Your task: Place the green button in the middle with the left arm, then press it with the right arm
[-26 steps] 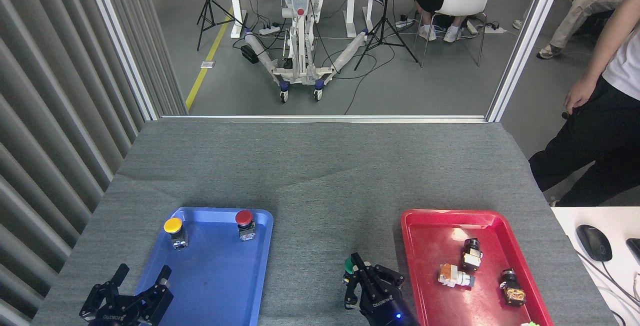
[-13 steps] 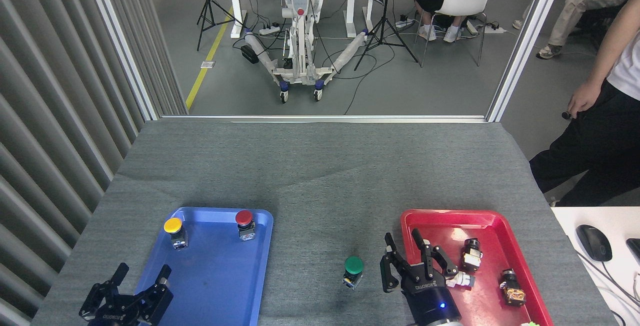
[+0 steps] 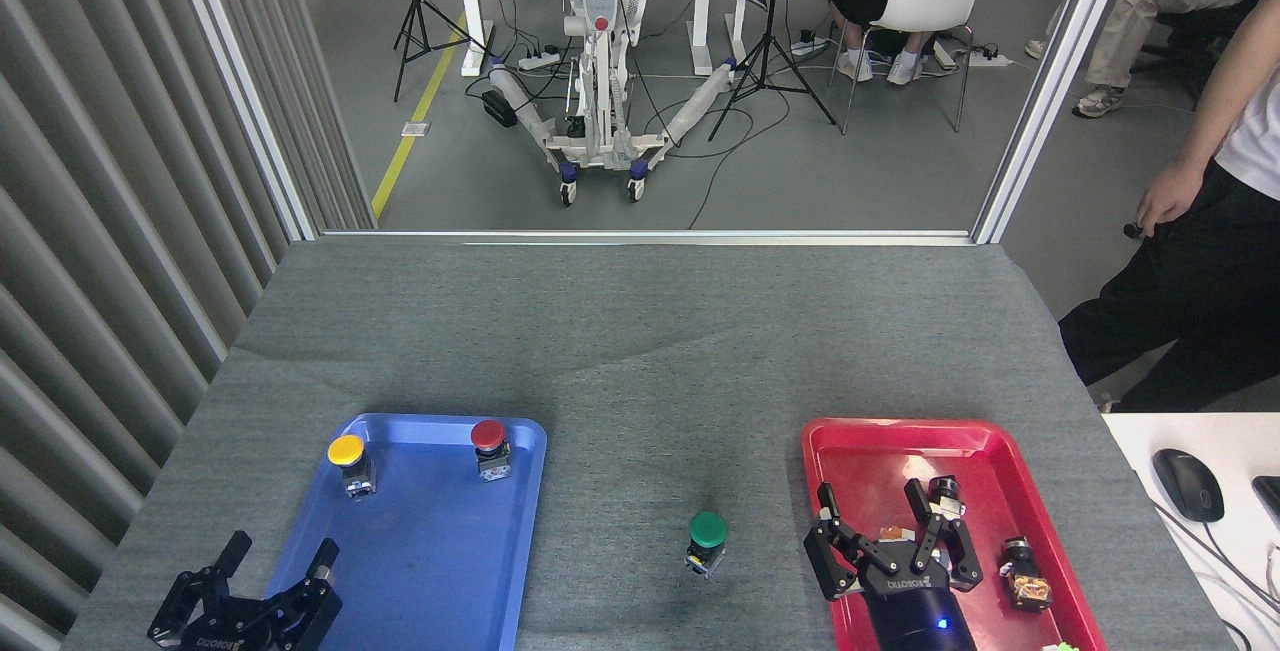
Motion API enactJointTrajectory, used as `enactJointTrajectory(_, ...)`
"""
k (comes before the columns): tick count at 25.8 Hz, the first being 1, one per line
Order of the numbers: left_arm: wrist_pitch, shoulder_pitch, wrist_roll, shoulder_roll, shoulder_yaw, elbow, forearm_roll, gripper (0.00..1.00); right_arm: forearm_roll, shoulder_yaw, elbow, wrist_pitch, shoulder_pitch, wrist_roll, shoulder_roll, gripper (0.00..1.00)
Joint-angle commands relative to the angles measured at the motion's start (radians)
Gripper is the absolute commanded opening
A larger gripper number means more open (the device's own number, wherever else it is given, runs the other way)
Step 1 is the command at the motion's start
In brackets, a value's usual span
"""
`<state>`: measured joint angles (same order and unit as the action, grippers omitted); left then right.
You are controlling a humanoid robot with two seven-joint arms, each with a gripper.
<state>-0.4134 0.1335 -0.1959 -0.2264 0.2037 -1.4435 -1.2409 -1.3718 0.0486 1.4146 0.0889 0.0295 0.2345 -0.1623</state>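
The green button (image 3: 707, 538) stands upright on the bare grey desk (image 3: 640, 351), between the blue tray (image 3: 520, 531) and the red tray (image 3: 830, 441). The right claw (image 3: 890, 531) hovers over the red tray, fingers spread wide — holding nothing. The left claw (image 3: 272, 566), also wide and empty, sits at the blue tray's near-left corner.

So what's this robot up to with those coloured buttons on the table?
Nothing is being held right now. The green button stands upright by itself on the bare grey cloth between the blue tray and the red tray. The right gripper hangs open over the red tray, apart from the button. The left gripper sits open at the blue tray's near left corner. A yellow button and a red button stand in the blue tray.
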Motion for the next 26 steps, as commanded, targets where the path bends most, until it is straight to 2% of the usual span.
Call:
enactJointTrajectory(1, 0.002, 0.009, 0.000, -0.002, -0.001, -0.025, -0.048, 0.99, 0.000, 0.000, 0.023, -0.064, 0.023, -0.001, -0.003, 1.00)
enactJointTrajectory(13, 0.001, 0.009, -0.010, -0.011, -0.001, -0.025, -0.057, 0.99, -0.012, -0.007, 0.099, -0.087, 0.072, -0.003, -0.023, 1.00)
enactJointTrajectory(26, 0.001, 0.008, -0.011, -0.013, -0.018, -0.026, -0.054, 0.99, -0.012, -0.036, 0.106, -0.089, 0.093, -0.001, -0.023, 1.00)
